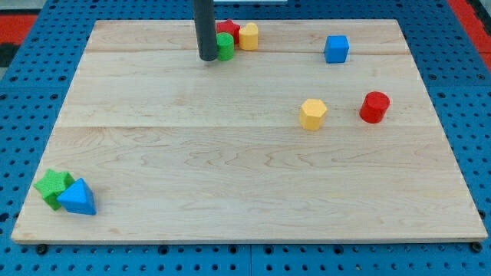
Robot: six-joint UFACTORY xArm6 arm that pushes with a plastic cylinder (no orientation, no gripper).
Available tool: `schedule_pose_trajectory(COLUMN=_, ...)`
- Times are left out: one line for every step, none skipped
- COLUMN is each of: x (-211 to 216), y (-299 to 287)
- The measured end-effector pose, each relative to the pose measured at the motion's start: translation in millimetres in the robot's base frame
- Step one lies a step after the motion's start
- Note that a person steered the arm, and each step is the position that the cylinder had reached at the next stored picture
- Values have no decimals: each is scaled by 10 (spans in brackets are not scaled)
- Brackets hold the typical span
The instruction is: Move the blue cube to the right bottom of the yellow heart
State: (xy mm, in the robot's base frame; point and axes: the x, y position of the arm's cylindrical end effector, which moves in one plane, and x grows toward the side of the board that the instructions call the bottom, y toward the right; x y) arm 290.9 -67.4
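The blue cube (336, 48) sits near the view's top right of the wooden board (230, 169). One yellow block (313, 113) with an angular outline lies right of centre, below and slightly left of the cube. A second, rounder yellow block (248, 36) sits at the top centre. The rounder of the two is the heart. My tip (207, 59) is at the top centre, against the left side of a green cylinder (225, 47), far left of the blue cube.
A red star (227, 29) sits just above the green cylinder, touching the rounder yellow block. A red cylinder (374, 106) stands right of the angular yellow block. A green star (52, 186) and a blue triangle (77, 197) lie together at the bottom left corner.
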Motion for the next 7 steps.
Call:
schedule_pose_trajectory(x=280, y=15)
schedule_pose_trajectory(x=362, y=510)
schedule_pose_trajectory(x=404, y=1097)
schedule_pose_trajectory(x=421, y=1655)
schedule_pose_trajectory(x=362, y=2144)
schedule_pose_trajectory(x=157, y=2504)
schedule_pose_trajectory(x=-54, y=2801)
